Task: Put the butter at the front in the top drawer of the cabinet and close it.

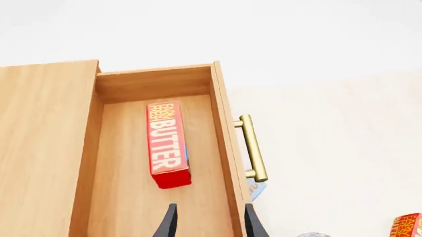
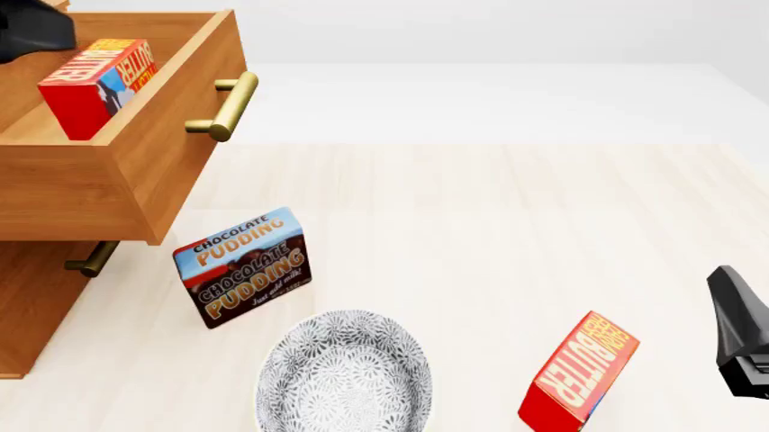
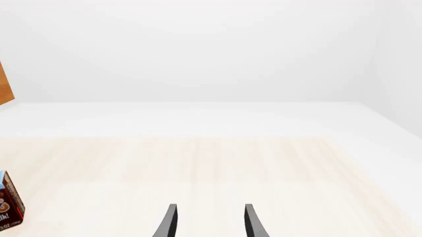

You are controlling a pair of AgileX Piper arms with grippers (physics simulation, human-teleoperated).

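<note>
One red butter carton (image 1: 167,144) (image 2: 99,83) lies inside the pulled-out top drawer (image 1: 224,128) (image 2: 180,135) of the wooden cabinet (image 1: 39,138) (image 2: 36,297). A second, identical butter carton (image 2: 579,373) (image 1: 408,226) lies at an angle on the table at the front right. My left gripper (image 1: 207,219) (image 2: 24,31) hovers over the drawer just short of the carton inside it, open and empty. Low at the right edge of the front view, my right gripper (image 3: 207,219) (image 2: 739,333) is open and empty, just right of the second carton.
The drawer's brass handle (image 1: 252,148) (image 2: 226,106) juts toward the table. The lower drawer's handle (image 2: 93,259) shows beneath. A Chocolate Pudding box (image 2: 244,266) (image 3: 10,202) stands beside the cabinet, and a patterned bowl (image 2: 345,373) sits in front of it.
</note>
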